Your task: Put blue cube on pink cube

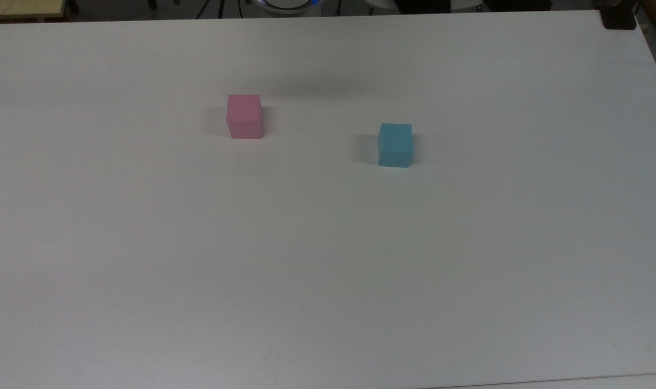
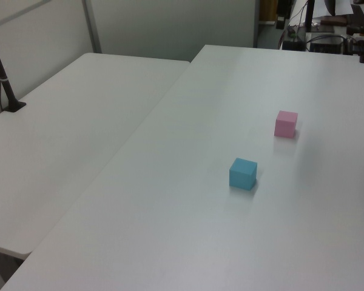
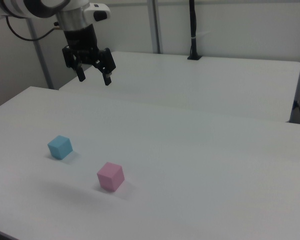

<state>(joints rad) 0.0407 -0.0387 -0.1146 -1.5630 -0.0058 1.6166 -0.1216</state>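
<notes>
In the right view, the pincer hangs high above the worktop at the right view's upper left, its two fingers spread wide apart and holding nothing. Below it, the blue cube sits flat on the worktop, with the pink cube near it toward the right view's right and closer to the camera; the two do not touch. In the top view the order reverses: the pink cube lies to the top view's left and the blue cube well apart to its right. A second table stands behind, bearing a black post.
</notes>
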